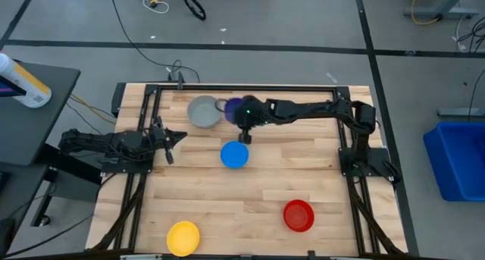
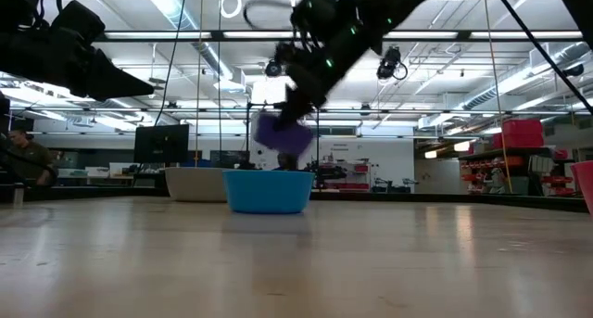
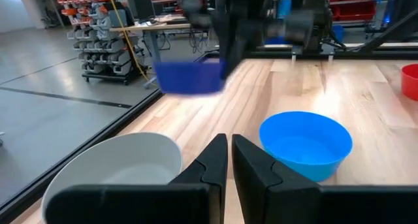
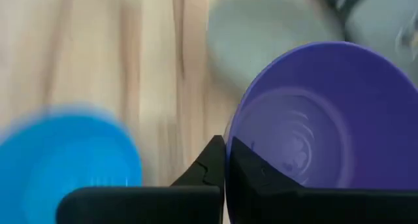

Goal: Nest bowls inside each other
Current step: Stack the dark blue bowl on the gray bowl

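My right gripper is shut on the dark blue bowl, which hangs tilted above the table in the low view, just right of the grey bowl. The light blue bowl stands on its base at mid-table, nearer than the gripper. The red bowl and the yellow bowl stand near the front edge. My left gripper waits shut at the left side, touching nothing, with the grey bowl just ahead of it. My right gripper pinches the dark blue bowl's rim on the side nearest the wrist, one finger inside the bowl and the other outside. The fingers slant down from the table's right. The bowl is lifted clear of the table and tilted, its opening toward the gripper.
Black frame rails run along the far edge and down both sides of the wooden table. Bare tabletop lies between the light blue bowl and the two front bowls.
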{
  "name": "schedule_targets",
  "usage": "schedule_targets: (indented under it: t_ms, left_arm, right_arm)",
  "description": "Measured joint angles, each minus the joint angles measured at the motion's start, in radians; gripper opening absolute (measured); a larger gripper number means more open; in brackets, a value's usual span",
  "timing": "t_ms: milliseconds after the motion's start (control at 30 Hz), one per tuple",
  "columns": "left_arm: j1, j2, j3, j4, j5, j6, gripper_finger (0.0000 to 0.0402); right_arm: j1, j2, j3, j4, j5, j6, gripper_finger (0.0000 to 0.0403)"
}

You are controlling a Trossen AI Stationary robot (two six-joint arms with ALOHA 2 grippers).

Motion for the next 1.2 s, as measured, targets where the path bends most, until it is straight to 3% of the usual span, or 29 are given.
schedule_targets:
  t_ms: [233,600,933,1033,1200]
  left_arm:
    - [0.0,0.0,0.0,0.0,-0.027,-0.007,0.0032]
    - [0.0,0.0,0.0,0.001,-0.054,-0.02,0.0032]
    - [0.0,0.0,-0.001,0.001,-0.047,-0.034,0.0032]
    - [0.0,0.0,-0.001,0.003,-0.047,-0.035,0.0032]
    - [0.0,0.0,-0.001,0.004,-0.047,-0.041,0.0032]
  right_arm:
    - [-0.024,0.153,0.246,-0.007,-0.119,-0.004,0.0002]
    - [-0.048,0.47,0.625,-0.122,-0.18,-0.014,0.0001]
    - [-0.074,0.524,0.701,-0.219,-0.223,0.032,0.0004]
    - [-0.078,0.524,0.701,-0.222,-0.223,0.051,0.0032]
    - [-0.077,0.524,0.701,-0.199,-0.221,0.051,0.0111]
